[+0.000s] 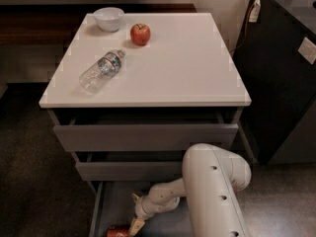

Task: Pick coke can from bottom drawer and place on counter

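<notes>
The bottom drawer is pulled open below the two grey drawers, showing a dark interior. The coke can lies in it at the front, at the frame's bottom edge, only partly in view. My gripper reaches down into the drawer from my white arm. Its fingertips sit just right of the can, very close to it. The white counter tops the cabinet.
On the counter lie a clear plastic bottle on its side, a red apple and a white bowl at the back left. A dark cabinet stands to the right. The top drawer is slightly open.
</notes>
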You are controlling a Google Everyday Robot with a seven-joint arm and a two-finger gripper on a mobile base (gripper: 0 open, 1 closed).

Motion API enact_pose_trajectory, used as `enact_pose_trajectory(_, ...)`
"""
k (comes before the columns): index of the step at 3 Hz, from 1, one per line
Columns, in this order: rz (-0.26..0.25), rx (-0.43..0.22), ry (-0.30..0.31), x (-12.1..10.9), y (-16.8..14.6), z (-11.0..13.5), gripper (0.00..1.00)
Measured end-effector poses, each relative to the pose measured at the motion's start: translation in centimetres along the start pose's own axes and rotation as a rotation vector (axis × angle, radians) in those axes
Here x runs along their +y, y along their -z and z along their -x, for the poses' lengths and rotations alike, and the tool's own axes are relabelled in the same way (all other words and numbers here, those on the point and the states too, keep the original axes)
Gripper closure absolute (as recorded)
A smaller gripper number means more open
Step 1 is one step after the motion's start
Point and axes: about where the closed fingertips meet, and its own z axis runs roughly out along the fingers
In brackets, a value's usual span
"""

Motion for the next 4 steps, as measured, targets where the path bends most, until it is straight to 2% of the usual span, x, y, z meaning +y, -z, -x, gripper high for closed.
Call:
enact_pose_trajectory(2,0.056,0.026,0.037,0.7,-3.2,0.7,0.0)
enact_pose_trajectory(4,0.093,0.053,0.066,0.9,-4.4,1.2,0.03)
